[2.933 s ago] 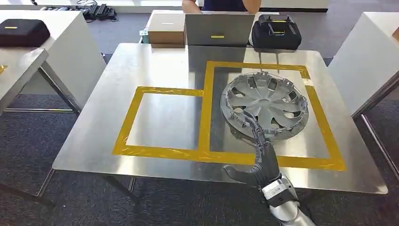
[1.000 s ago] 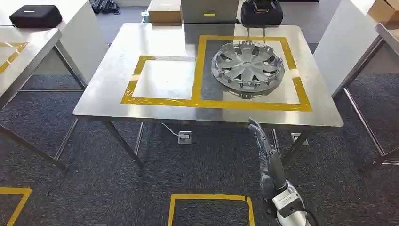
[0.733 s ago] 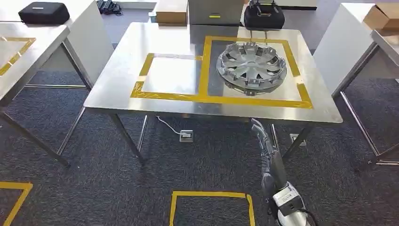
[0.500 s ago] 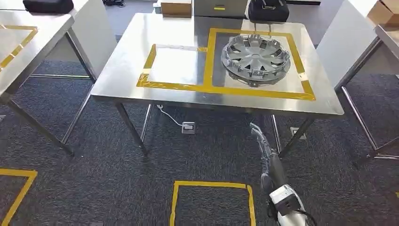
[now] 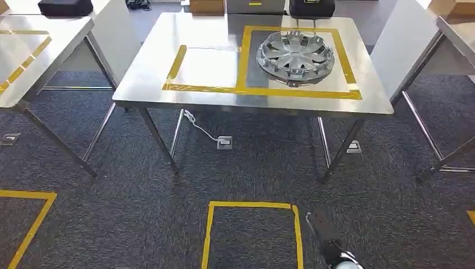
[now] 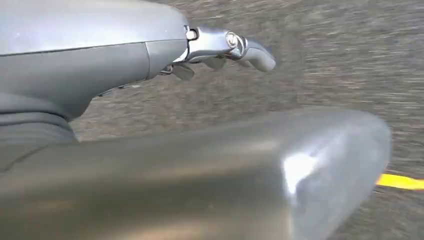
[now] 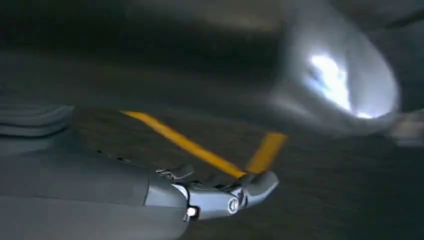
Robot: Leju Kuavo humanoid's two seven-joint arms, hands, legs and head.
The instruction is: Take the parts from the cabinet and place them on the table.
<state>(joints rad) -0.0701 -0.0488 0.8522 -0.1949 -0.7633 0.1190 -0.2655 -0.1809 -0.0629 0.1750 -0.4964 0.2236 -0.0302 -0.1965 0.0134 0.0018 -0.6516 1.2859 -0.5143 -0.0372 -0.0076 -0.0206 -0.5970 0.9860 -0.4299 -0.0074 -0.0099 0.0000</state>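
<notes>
Head view shows the wheel cover [image 5: 295, 51] lying flat inside the larger yellow tape square [image 5: 343, 55] at upper centre, its marked drop spot on the steel table [image 5: 145, 84]. Right hand [image 5: 323, 231], lower right, and left hand [image 6: 220, 47] hang empty with fingers extended, apart.

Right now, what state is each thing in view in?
Hubcap: lying flat on the table, inside the larger yellow tape square.
Table: the smaller tape square is bare.
Left robot hand: holds nothing, hanging over the carpet.
Right robot hand: holds nothing, hanging over the floor tape.
</notes>
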